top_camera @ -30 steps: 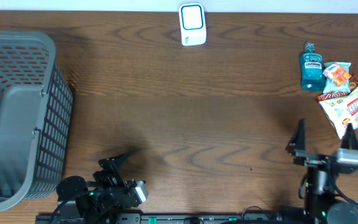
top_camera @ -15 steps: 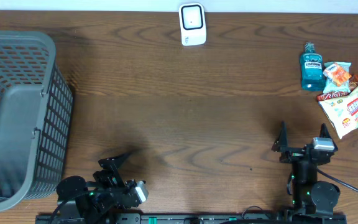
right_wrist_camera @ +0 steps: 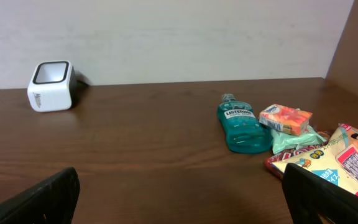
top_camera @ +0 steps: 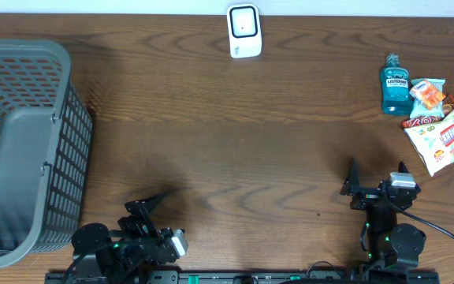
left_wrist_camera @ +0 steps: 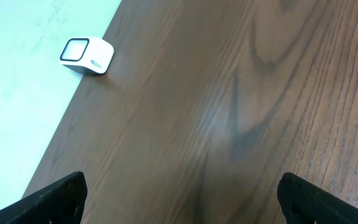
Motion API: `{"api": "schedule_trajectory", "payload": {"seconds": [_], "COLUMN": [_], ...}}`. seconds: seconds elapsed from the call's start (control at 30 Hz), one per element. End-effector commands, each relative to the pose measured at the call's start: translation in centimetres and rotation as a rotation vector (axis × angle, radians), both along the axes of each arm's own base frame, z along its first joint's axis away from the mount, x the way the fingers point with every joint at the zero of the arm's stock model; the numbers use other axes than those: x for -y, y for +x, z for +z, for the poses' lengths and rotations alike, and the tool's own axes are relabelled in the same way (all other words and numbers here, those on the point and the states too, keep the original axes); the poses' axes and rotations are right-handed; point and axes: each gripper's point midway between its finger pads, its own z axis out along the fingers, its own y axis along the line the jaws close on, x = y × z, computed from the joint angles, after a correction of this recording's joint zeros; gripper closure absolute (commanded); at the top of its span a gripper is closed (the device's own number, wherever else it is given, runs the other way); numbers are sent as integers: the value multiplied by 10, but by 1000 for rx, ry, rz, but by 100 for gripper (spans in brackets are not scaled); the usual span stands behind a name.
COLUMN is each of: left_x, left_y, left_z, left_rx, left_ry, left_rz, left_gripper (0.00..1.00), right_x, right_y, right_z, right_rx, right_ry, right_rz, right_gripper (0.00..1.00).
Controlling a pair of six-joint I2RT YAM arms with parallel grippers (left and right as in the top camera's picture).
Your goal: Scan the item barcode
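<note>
A dark wood-grain counter [top_camera: 235, 142] meets a pale wall [right_wrist_camera: 166, 37]; the left hand [left_wrist_camera: 182, 196] and right hand [right_wrist_camera: 179, 196] are both released and empty.

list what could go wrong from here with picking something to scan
The mouthwash bottle, orange packet and snack bags lie crowded together, so the open right jaws may catch two or shove a neighbour. No barcode shows on any of them, so the item may reach the scanner facing wrong.

The white barcode scanner [top_camera: 243, 31] stands upright at the far middle. At the right, a teal Listerine bottle [top_camera: 395, 84] lies flat, just beside an orange packet [top_camera: 427, 92] and snack bags [top_camera: 448, 134].
</note>
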Motion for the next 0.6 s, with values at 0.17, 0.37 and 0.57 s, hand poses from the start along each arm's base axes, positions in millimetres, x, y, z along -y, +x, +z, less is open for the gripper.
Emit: {"api": "schedule_trajectory", "payload": {"seconds": [0.17,0.37,0.57], "left_x": [2,2,2], "left_y": [-1,-1,-4], "left_z": [2,2,-1], "left_rx": [-5,-4,-21], "left_ry": [-20,-20,-16], "left_rz": [-1,-1,-8], "left_gripper": [2,2,3], "right_x": [0,0,0], "right_y": [0,0,0], "right_z": [0,0,0], "right_rx": [2,2,2], "right_ry": [14,14,14], "right_rz": [0,0,0], "right_gripper": [1,1,1]}}
